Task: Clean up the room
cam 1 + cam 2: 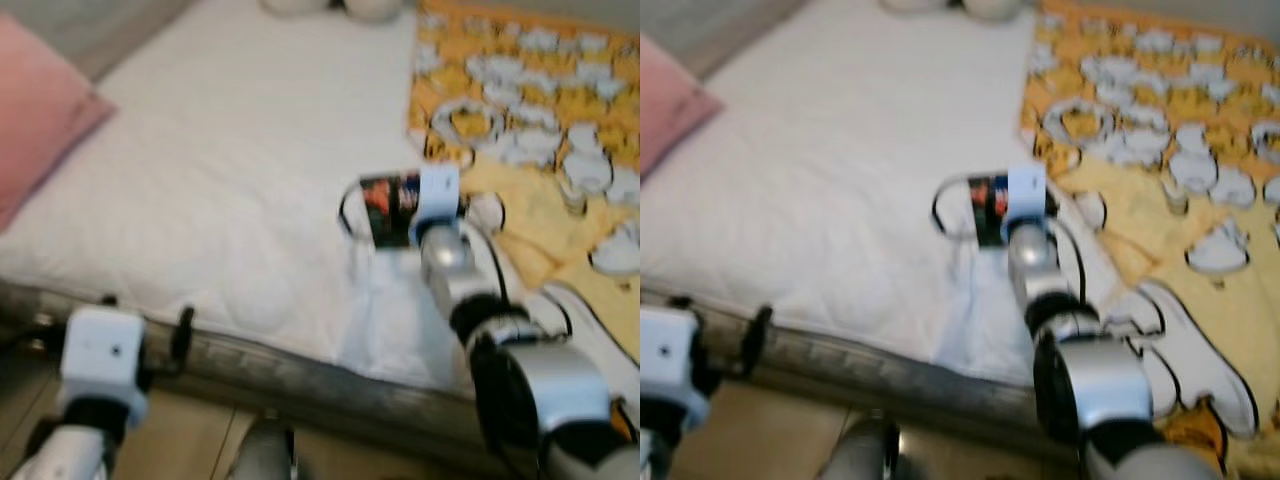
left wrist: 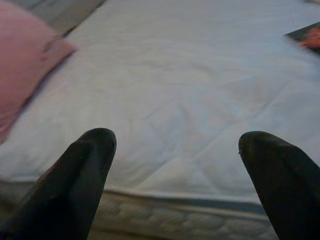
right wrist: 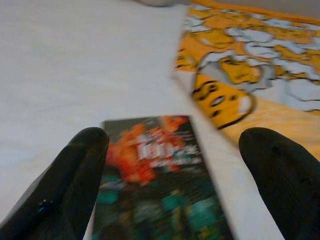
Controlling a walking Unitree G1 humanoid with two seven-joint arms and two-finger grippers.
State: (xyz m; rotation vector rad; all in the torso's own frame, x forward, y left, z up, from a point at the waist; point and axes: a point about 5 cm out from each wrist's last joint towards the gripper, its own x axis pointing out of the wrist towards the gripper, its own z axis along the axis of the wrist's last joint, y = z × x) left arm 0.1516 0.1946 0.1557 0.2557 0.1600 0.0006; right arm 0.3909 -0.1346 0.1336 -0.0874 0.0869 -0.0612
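Observation:
A dark flat booklet (image 3: 160, 180) with red and orange print lies on the white mattress (image 1: 220, 160), close to the edge of a yellow patterned blanket (image 1: 540, 90). My right arm (image 1: 455, 265) reaches out over the bed to it. The right gripper (image 3: 175, 145) is open, its two black fingers standing either side of the booklet's near end, not closed on it. The same booklet (image 1: 388, 210) shows just beyond the right wrist. My left gripper (image 2: 175, 145) is open and holds nothing, low by the bed's front edge, pointing across the mattress.
A pink pillow (image 1: 40, 110) lies at the bed's left side. The yellow blanket covers the right part of the bed. The grey mattress border (image 1: 300, 385) runs along the front, with tan floor (image 1: 190, 440) below. Pale rounded things (image 1: 330, 5) sit at the far edge.

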